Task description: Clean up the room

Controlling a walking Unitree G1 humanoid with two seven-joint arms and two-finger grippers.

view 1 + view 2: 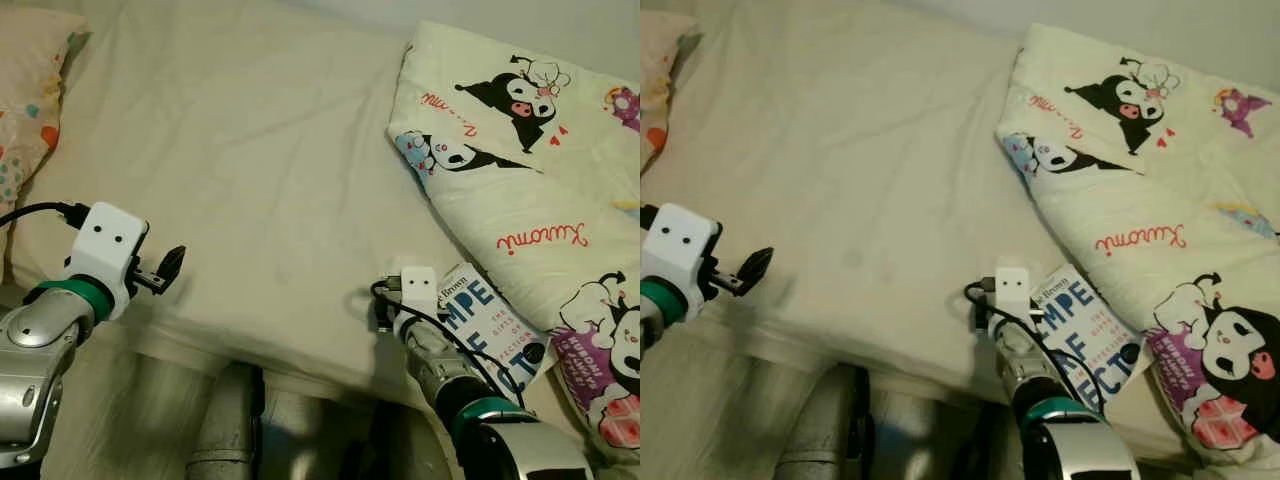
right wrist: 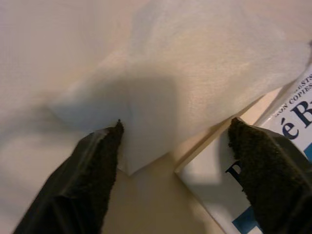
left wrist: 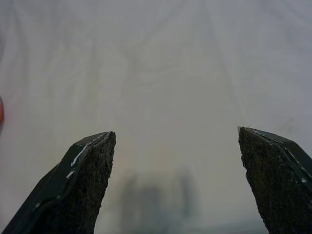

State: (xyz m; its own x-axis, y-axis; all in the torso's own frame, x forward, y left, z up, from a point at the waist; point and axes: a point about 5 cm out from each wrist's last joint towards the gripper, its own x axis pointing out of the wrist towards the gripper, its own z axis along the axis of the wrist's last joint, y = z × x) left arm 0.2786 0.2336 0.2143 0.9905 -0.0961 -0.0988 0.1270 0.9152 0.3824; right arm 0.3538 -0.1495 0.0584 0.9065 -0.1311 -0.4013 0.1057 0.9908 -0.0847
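Note:
A white and blue book (image 1: 495, 335) lies at the bed's front right edge, beside the hem of a cream cartoon-print blanket (image 1: 520, 190). My right gripper (image 2: 175, 124) is open just above the sheet. A corner of thin white material (image 2: 195, 73) lies between its fingers, and the book (image 2: 217, 195) sits by one fingertip. My left gripper (image 1: 170, 268) hovers open over the bare sheet (image 3: 161, 87) near the front left edge, holding nothing.
The cream sheet (image 1: 250, 170) covers the middle of the bed. A patterned pillow (image 1: 30, 90) rests at the far left. The blanket is heaped over the right side. My own grey legs (image 1: 230, 420) stand against the bed's front edge.

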